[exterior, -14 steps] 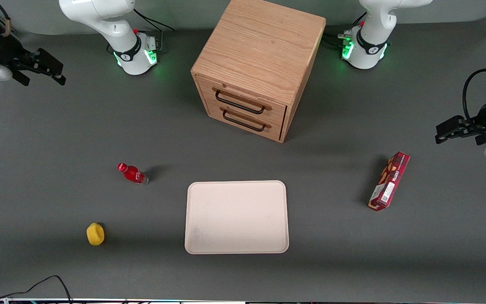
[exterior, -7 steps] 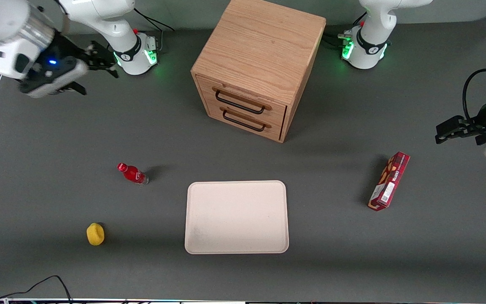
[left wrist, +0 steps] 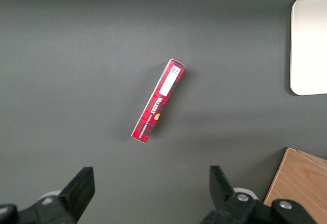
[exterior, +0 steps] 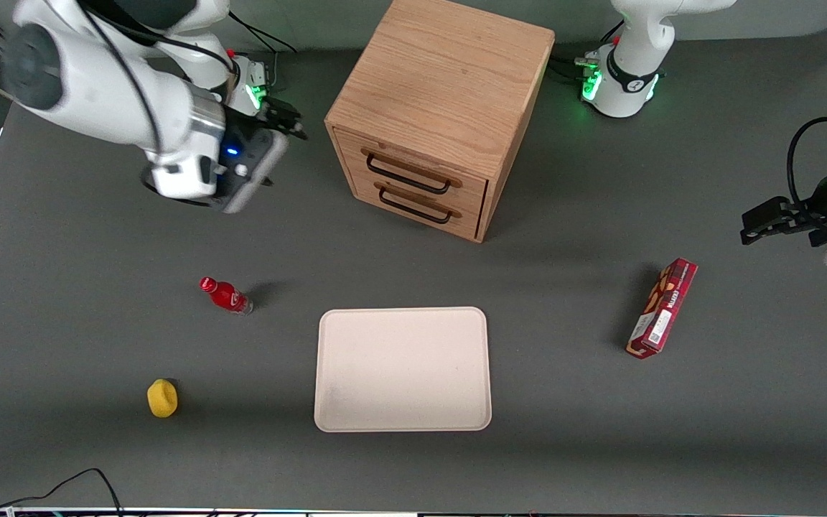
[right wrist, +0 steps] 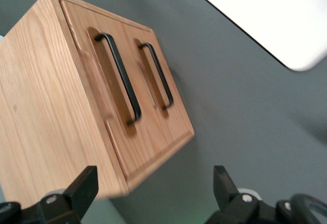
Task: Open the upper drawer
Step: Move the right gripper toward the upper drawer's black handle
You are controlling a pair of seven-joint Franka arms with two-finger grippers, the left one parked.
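We're holding the gripper [exterior: 283, 123] in the upper left of the front frame, above the table [exterior: 97, 345] and just beside the cabinet [exterior: 442, 93] on the working arm's end, not touching anything. Its fingers [right wrist: 84, 188] are standing wide apart in the right wrist view, with nothing between them. We're seeing the upper drawer [exterior: 413, 169] in the upper middle of the front frame, sitting shut and flush with the cabinet front, its black handle [exterior: 406, 174] lying across the drawer face. The lower drawer [exterior: 417, 208] is sitting directly beneath it, also shut, with a matching black handle. In the right wrist view we're looking at the cabinet front at an angle, the upper drawer [right wrist: 107, 81] and both handles showing between the two fingers. In front of the cabinet, nearer the camera, a pale tray [exterior: 403, 370] is lying flat in the lower middle of the frame. A red bottle [exterior: 225, 295] is standing on the table at centre left, and a yellow object [exterior: 162, 398] is sitting in the lower left, nearer the camera than the bottle. A red carton [exterior: 662, 307] is lying toward the parked arm's end, at centre right, well apart from the tray.
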